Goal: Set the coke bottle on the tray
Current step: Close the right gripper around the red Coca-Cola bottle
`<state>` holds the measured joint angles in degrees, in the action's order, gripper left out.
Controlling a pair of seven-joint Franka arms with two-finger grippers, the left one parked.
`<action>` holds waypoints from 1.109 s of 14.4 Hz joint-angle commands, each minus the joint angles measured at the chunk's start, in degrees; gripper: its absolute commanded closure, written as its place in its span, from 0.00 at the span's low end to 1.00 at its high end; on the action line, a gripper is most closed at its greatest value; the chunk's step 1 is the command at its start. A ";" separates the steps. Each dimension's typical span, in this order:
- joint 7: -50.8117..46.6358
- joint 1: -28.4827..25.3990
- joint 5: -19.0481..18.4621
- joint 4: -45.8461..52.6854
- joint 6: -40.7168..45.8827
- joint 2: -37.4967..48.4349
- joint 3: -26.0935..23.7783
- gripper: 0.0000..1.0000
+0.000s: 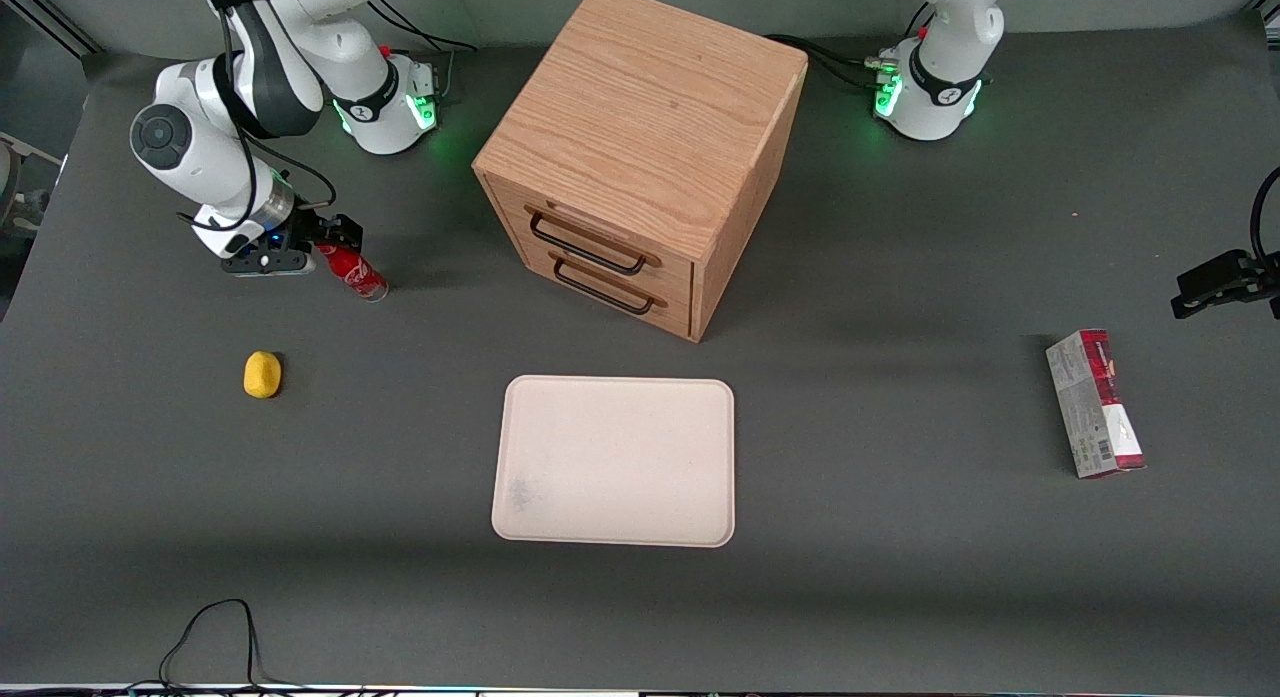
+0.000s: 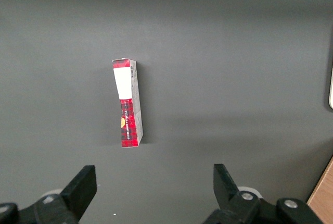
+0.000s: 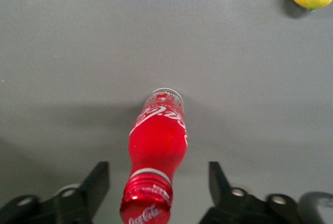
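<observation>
- Front view: your gripper [image 1: 318,245] hangs low over the working arm's end of the table, right at the cap end of the coke bottle [image 1: 353,270]. The bottle stands on the table, its long axis running from the cap at the gripper down to the clear base. The tray [image 1: 614,460] lies nearer the front camera and toward the middle of the table, well apart from the bottle, and holds nothing. A wooden drawer box [image 1: 640,155] stands above the tray in this view with both drawers closed, so their contents are hidden. A yellow lemon-like object [image 1: 262,374] sits between bottle and camera, and a red-and-grey carton [image 1: 1095,403] lies toward the parked arm's end.

- Right wrist view: you are looking down the bottle [image 3: 156,156] from cap to base. The cap sits between the two spread fingers [image 3: 96,185], with a clear gap on each side, so nothing is grasped yet. You would likely need to close on the neck next.

- Left wrist view: the carton [image 2: 128,102] lying flat on the table, with a corner of the drawer box and the tray's edge at the right.
</observation>
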<state>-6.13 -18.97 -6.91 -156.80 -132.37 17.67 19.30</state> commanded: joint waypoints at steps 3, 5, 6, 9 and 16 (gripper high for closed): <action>0.33 -0.55 -0.56 0.00 0.98 0.62 0.56 0.76; 0.33 -0.55 -0.30 0.18 0.98 0.44 0.56 0.91; 0.25 -0.55 -0.30 0.44 1.06 0.44 0.47 0.95; -0.10 -0.55 -0.12 4.20 3.60 0.09 -0.14 1.00; -0.72 -0.46 5.68 28.86 19.57 -7.36 -8.22 1.00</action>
<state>-6.34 -19.13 -3.15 -139.26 -119.47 16.15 12.93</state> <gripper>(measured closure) 0.626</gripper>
